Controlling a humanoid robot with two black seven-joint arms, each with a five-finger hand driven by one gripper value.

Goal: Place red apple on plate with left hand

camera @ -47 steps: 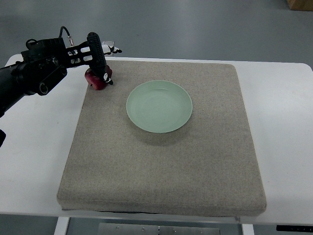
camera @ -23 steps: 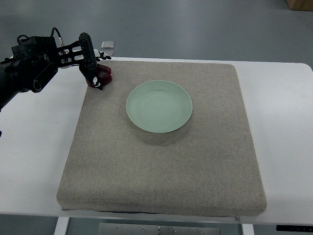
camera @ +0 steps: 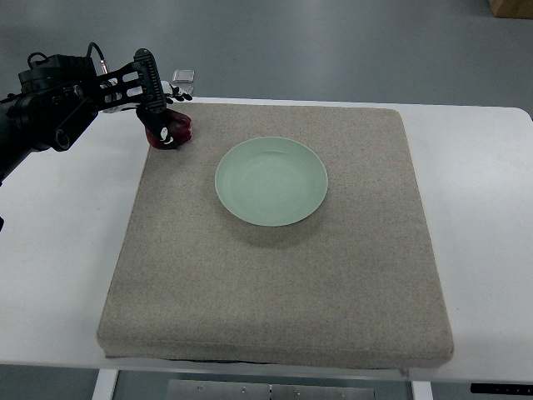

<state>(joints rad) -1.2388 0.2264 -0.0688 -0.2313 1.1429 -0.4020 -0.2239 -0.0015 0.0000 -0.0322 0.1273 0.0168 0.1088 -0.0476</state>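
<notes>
A red apple point(camera: 175, 131) lies on the far left corner of the grey mat point(camera: 275, 275). My left hand point(camera: 158, 112) comes in from the left edge and sits right over the apple, its black fingers point(camera: 147, 79) curled around the apple's left and top side, covering part of it. A pale green plate point(camera: 271, 181) rests on the mat to the right of the apple, with nothing on it. The right arm does not show.
The mat lies on a white table point(camera: 58, 250). A small clear object point(camera: 184, 76) sits at the table's far edge just behind the hand. A brown box corner point(camera: 510, 7) shows at the top right.
The left hand and arm have drawn back toward the far left corner, and the apple has shifted slightly with them toward the mat's far edge.
</notes>
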